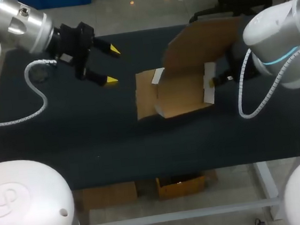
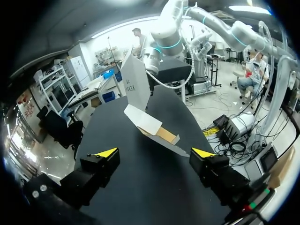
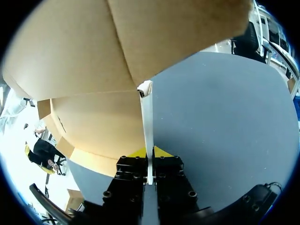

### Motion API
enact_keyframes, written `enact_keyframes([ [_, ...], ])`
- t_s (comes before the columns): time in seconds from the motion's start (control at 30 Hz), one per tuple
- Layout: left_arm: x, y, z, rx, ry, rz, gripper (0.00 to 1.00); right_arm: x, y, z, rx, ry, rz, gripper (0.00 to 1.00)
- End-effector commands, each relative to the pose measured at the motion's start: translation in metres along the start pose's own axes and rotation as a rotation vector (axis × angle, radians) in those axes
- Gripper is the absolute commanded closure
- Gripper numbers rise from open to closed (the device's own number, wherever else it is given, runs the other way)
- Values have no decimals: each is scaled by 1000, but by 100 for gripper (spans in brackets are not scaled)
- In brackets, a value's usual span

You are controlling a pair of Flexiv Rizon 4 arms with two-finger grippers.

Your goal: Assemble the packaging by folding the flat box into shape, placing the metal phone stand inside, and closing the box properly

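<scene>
A brown cardboard box (image 1: 177,93) lies partly folded in the middle of the black table (image 1: 89,146), with its big lid (image 1: 201,42) raised at the back. My right gripper (image 1: 215,81) is at the box's right side, shut on a thin side flap (image 3: 147,117) that runs edge-on between its fingers (image 3: 149,153). The box panels (image 3: 84,61) spread out beyond that flap. My left gripper (image 1: 110,65) hangs open to the left of the box and apart from it. Between its spread fingers (image 2: 153,153) the box (image 2: 154,131) lies ahead. No metal phone stand is in view.
A white coiled cable (image 1: 36,97) hangs from my left arm over the table's left part. Another cable (image 1: 257,106) loops under my right arm, to the right of the box. Bare black table lies between the box and the front edge.
</scene>
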State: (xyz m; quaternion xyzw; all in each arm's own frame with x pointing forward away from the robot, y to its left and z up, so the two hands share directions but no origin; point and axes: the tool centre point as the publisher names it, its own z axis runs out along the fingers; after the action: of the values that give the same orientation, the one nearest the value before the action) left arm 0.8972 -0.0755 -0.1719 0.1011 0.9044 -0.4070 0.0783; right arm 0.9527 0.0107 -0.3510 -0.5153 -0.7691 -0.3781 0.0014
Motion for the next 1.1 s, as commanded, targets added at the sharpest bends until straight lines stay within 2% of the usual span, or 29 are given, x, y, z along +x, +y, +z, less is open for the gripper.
enact_keyframes([
  [0.03,5,-2,-7,-46,-20,2,0,0,-1,-14,145,-21,20,100],
  [0.23,4,11,-16,-85,-39,6,0,-4,-5,-21,213,-42,56,100],
  [0.37,4,23,-20,-131,-88,-6,0,-6,-6,-25,286,-66,75,100],
  [0.5,5,33,-20,-166,-117,-16,0,-9,-9,-28,324,-74,91,100],
  [0.73,2,47,-17,-169,-101,-28,0,-11,-14,-29,382,-87,122,100],
  [1.0,-1,54,-15,-175,-55,2,0,-9,-19,-26,466,-128,170,100],
  [1.1,-2,57,-15,-214,-42,0,0,-9,-21,-25,501,-154,181,100],
])
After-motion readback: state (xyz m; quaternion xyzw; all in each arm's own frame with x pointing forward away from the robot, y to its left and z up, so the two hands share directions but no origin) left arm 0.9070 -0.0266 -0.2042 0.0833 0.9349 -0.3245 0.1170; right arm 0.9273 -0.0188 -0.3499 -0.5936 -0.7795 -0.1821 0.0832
